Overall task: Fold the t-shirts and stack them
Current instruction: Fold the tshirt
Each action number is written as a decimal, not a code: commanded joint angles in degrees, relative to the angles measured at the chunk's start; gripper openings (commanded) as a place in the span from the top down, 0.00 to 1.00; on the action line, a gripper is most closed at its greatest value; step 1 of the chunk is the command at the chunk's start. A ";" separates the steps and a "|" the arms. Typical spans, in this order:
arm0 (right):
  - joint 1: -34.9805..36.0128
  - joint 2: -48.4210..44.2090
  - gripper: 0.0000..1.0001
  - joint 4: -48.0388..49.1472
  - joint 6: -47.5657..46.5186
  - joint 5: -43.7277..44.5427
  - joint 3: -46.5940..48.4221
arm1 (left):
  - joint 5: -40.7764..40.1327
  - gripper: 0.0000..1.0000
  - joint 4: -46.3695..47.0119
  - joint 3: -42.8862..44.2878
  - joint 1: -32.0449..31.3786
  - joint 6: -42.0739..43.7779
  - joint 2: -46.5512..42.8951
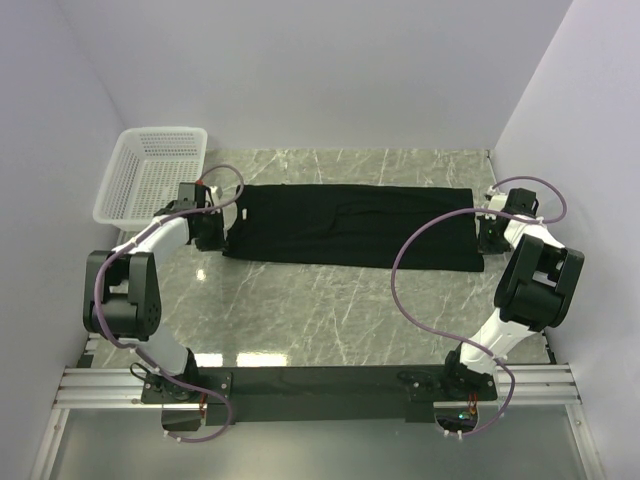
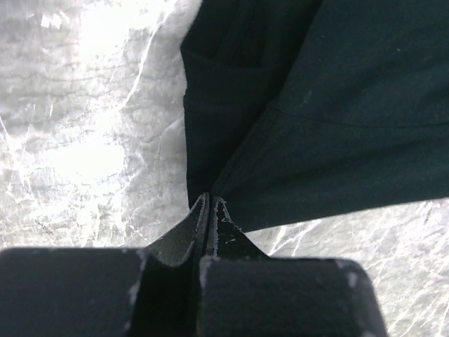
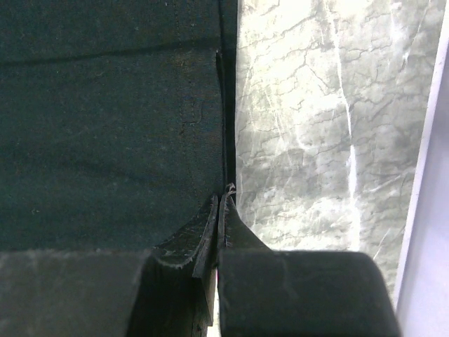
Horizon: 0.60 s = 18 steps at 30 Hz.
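One black t-shirt (image 1: 350,226) lay stretched as a long band across the far half of the worktop (image 1: 330,310), its long axis running left to right. The left jaws were clenched on the cloth at its left end, where the fabric tapered to a point at their tips. The right jaws were pinched shut on the hem at its right end. The shirt lay inward of both, and neither arm was nearer. The next move, I judged, would be to let go of these held ends where they lay. A white mesh basket (image 1: 152,172) stood at the far left corner.
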 commanded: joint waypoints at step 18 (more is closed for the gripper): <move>-1.17 -3.33 0.98 1.75 -6.06 2.60 -1.42 | -3.32 0.99 -2.67 -1.77 0.61 -3.19 -0.09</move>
